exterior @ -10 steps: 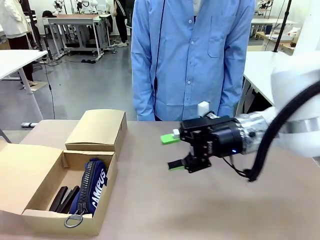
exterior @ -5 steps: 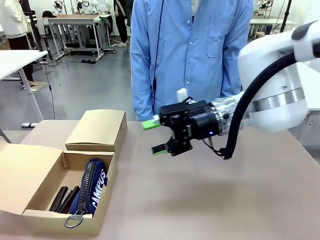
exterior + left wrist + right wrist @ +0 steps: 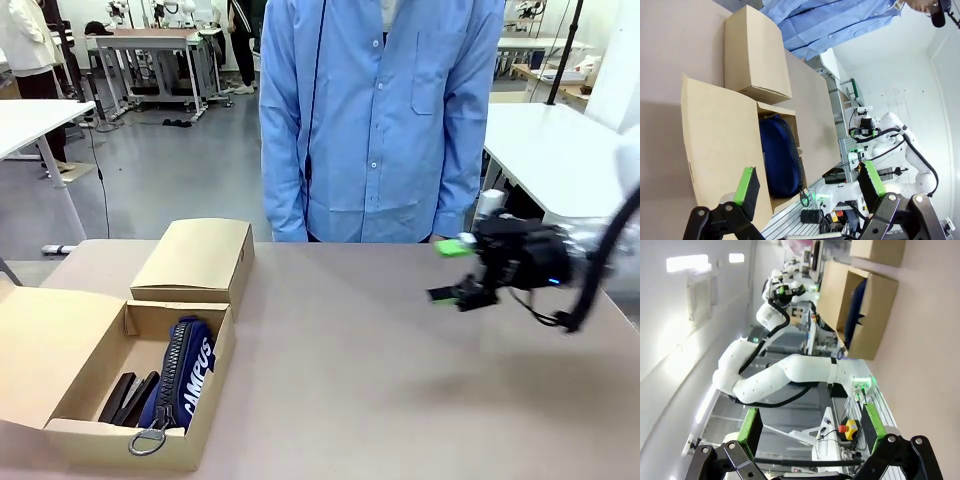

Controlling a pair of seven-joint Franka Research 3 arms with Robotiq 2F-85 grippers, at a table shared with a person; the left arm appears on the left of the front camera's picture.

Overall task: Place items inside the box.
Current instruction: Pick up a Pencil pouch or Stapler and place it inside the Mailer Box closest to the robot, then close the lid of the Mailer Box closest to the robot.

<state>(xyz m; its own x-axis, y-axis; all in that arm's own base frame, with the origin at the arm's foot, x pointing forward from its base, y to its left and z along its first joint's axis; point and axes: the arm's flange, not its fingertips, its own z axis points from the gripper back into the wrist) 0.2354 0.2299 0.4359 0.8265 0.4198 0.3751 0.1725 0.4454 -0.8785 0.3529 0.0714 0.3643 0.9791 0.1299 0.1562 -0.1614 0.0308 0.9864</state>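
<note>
An open cardboard box (image 3: 110, 446) stands at the table's near left. Inside lie a navy zip pencil case (image 3: 187, 376) marked CAMPUS and a black stapler (image 3: 128, 397) beside it. My right gripper (image 3: 452, 271) hovers over the right part of the table, open and empty, its green pads pointing left. The right wrist view shows its fingers (image 3: 811, 424) spread wide, with the box (image 3: 875, 320) and navy case (image 3: 856, 310) far off. In the left wrist view my left gripper (image 3: 809, 182) is open and empty, looking at the box (image 3: 715, 140) and the navy case (image 3: 781, 156).
A smaller closed cardboard box (image 3: 195, 260) sits just behind the open one. A person in a blue shirt (image 3: 380, 120) stands at the far edge, hands out of sight. Bare tabletop (image 3: 340, 380) stretches between the box and my right gripper.
My right arm has swung back from the table's middle to the right side. Its jaws stayed open and empty. The box and its contents have not moved.
</note>
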